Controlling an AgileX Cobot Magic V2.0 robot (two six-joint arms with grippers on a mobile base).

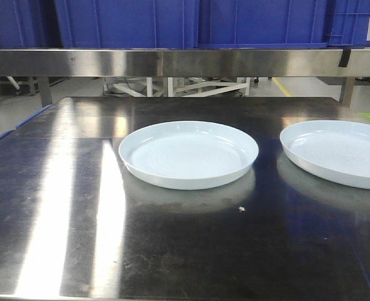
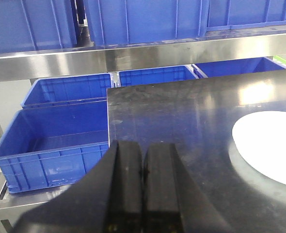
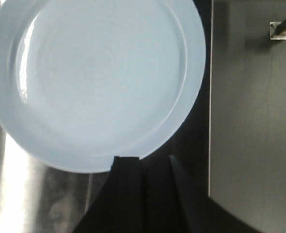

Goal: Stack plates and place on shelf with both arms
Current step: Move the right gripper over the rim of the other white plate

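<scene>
Starting on the far left: the left gripper (image 2: 143, 165) hangs over the table's left corner with its two dark pads pressed flat together, clenched on nothing. Blue crates (image 2: 51, 145) sit below and beside that corner. The steel table (image 1: 59, 207) is glossy and throwing glare.

Moving in, the centre plate (image 1: 188, 153) lies flat in the middle of the table. It is well clear of the left gripper, and the left wrist view catches only its washed-out edge. Further right, the second plate (image 1: 342, 153) lies flat too, apart from the first and cut off by the frame. Nothing is stacked yet, and the shelf (image 1: 172, 63) above the table carries no plate.

On the right, the right gripper (image 3: 155, 162) hovers just off the near rim of a plate. By its position I take that for the second one, lying close to the table's right edge. The fingers are black against black steel, but I can tell that they are nearly closed.

Now the danger. These rims are low and shallow, and the steel looks slick. A pinch that lands short could skate the plate sideways, and on the right that means toward the edge. A one-sided grip could also tip the plate and let it slide out. The left pads must part before they can take any rim.
</scene>
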